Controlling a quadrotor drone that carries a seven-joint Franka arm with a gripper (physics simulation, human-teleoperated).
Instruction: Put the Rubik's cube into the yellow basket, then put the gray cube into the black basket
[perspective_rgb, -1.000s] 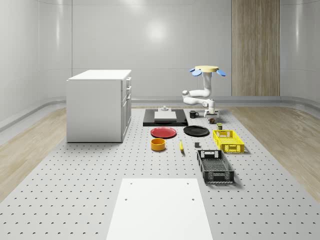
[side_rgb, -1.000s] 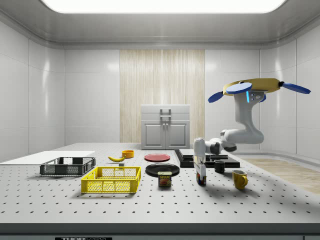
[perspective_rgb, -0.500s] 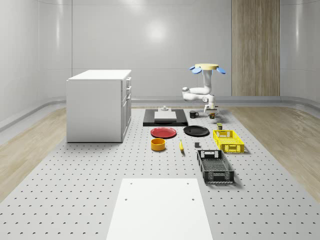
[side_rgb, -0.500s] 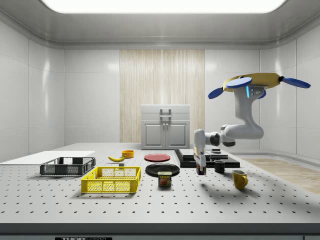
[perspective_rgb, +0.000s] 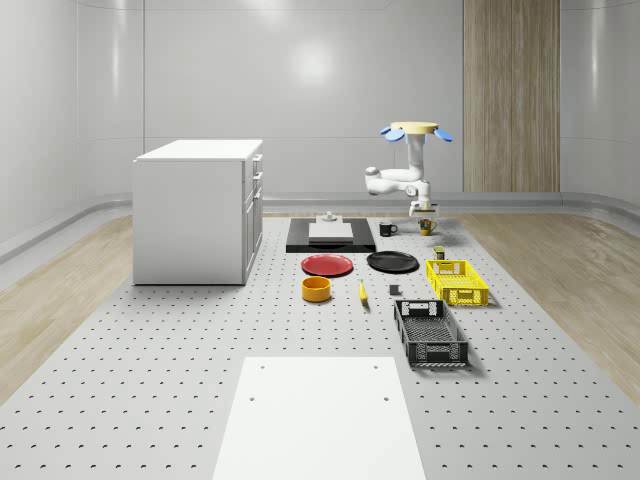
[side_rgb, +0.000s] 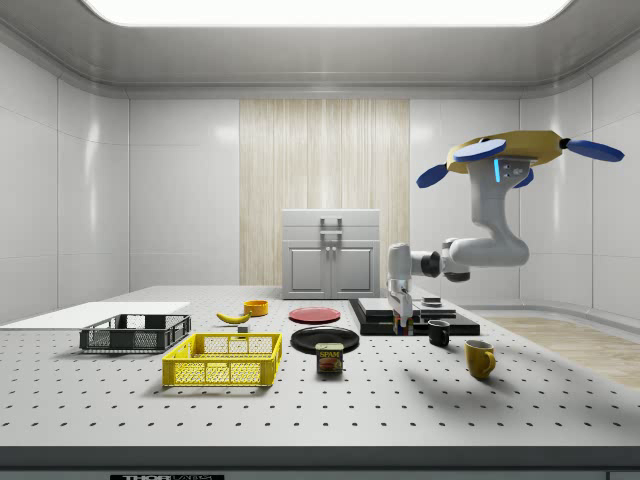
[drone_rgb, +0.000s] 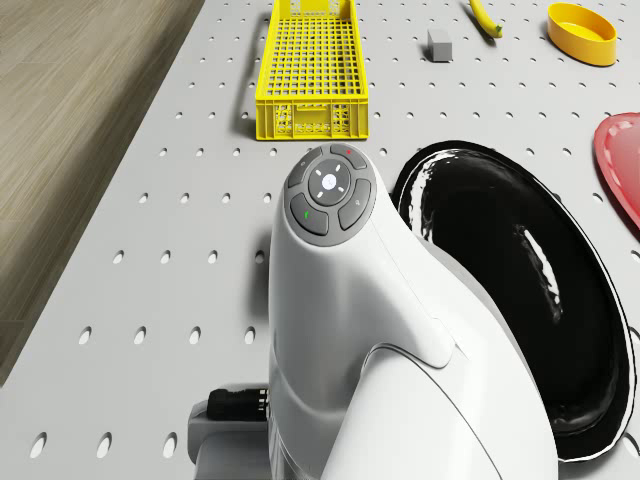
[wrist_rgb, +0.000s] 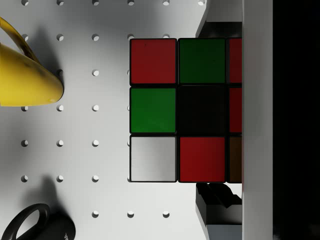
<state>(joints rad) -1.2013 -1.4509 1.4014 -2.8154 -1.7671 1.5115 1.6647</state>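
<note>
The hand (side_rgb: 404, 322), clamped on the multicoloured Rubik's cube (wrist_rgb: 177, 110), hangs above the perforated grey tabletop (perspective_rgb: 200, 340) at its far right. A yellow mug (side_rgb: 479, 358) and black mug (side_rgb: 439, 332) sit nearby. The drone (side_rgb: 515, 160) hovers above them. The yellow mesh basket (perspective_rgb: 456, 281) lies nearer, a black plate (perspective_rgb: 392, 262) to its left.

Rubik's cube (wrist_rgb: 177, 110) partly behind a tool finger (wrist_rgb: 257, 120); yellow mug (wrist_rgb: 25, 75) cut off at frame edge.

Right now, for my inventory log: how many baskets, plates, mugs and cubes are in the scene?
Baskets: 2 (yellow basket, black basket)
Plates: 2 (red plate, black plate)
Mugs: 2 (yellow mug, black mug)
Cubes: 2 (Rubik's cube, held by the gripper under the hovering drone; gray cube)
Total: 8
</note>
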